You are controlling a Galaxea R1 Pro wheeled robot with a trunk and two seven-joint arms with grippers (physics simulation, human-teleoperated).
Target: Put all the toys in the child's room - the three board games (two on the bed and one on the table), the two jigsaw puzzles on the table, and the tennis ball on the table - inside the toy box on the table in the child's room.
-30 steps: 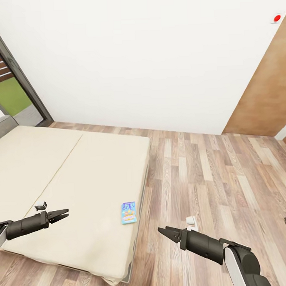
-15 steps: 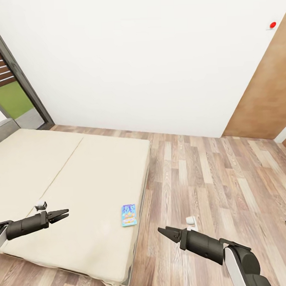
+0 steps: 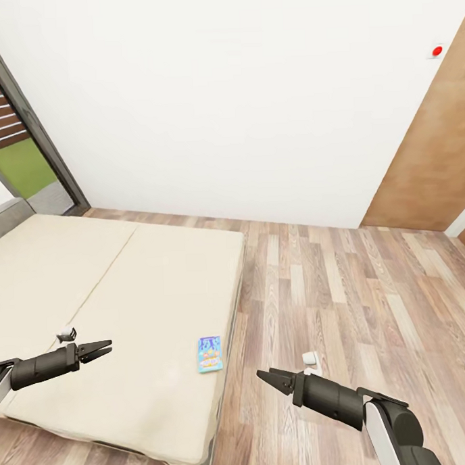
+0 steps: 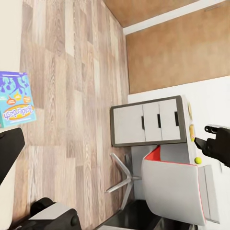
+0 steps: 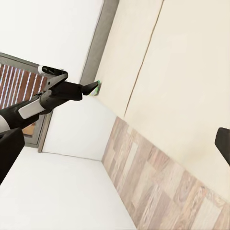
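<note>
The left gripper (image 3: 102, 347) hangs low over the near part of the bed (image 3: 113, 298), its two fingers spread apart with nothing between them. The right gripper (image 3: 266, 376) is out over the wood-plank floor (image 3: 343, 288), to the right of the bed's edge, its fingers likewise open and holding nothing.

Between the two grippers lies the blue cartoon-printed board game (image 3: 209, 354), flat on the mattress close to the bed's right edge. It sits to the right of the left gripper and to the left of and slightly beyond the right one, apart from both. In the left wrist view the same board game (image 4: 16, 98) shows at the mattress edge against the floor, and further off stand the table (image 4: 182, 158) with its white drawer unit (image 4: 148, 120), a grey chair (image 4: 177, 189) drawn up to it, and the tennis ball (image 4: 198, 160) as a small yellow-green dot on the tabletop beside the right gripper (image 4: 203, 139).

A small white part of the robot's own arm shows just beyond the right gripper. A red round wall button (image 3: 437, 50) is on the white wall at far right, beside a wooden door (image 3: 432, 163).

Against the picture from a second ago the whole view has shifted: bed, board game and button all sit differently in frame, while both grippers hold the same places and the same open pose.
</note>
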